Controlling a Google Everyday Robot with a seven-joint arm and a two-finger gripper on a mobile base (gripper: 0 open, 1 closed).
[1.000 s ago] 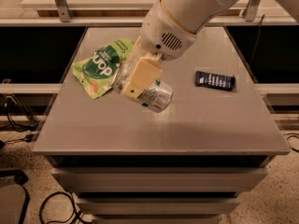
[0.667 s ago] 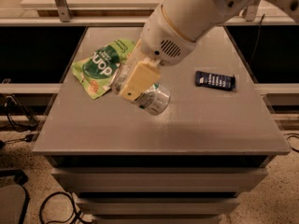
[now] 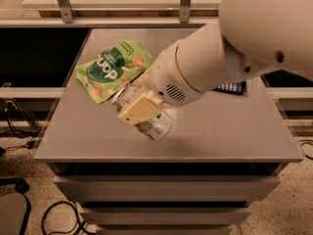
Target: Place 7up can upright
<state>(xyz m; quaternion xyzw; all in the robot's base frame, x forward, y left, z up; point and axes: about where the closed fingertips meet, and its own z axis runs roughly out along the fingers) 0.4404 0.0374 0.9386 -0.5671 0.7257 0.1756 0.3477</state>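
Status: the two-finger gripper is clamped on the small silvery-white aluminium 7up can with green lettering. One cream finger pad lies across the body. The white arm comes in from 2 o'clock.

The can sits at about 7 o'clock from the centre of the grey metal table, near the front edge. It's tilted, not upright, with the shiny end pointing to 5 o'clock and low over the top. Can't tell if that end touches the surface.

Crumpled green foil snack bag is at 10 o'clock of the can, close by. Flat dark blue bar wrapper is at 3 o'clock, well apart and half hidden by the arm.

Step, as I read it: mid-placement, can grasped but not yet stood up.

Next move calls for a wrist rotation to bring the can axis vertical. Then set the base flat on bare table away from the bag, and open only once it's seated. Risk: releasing while tilted means it rolls toward the front edge.
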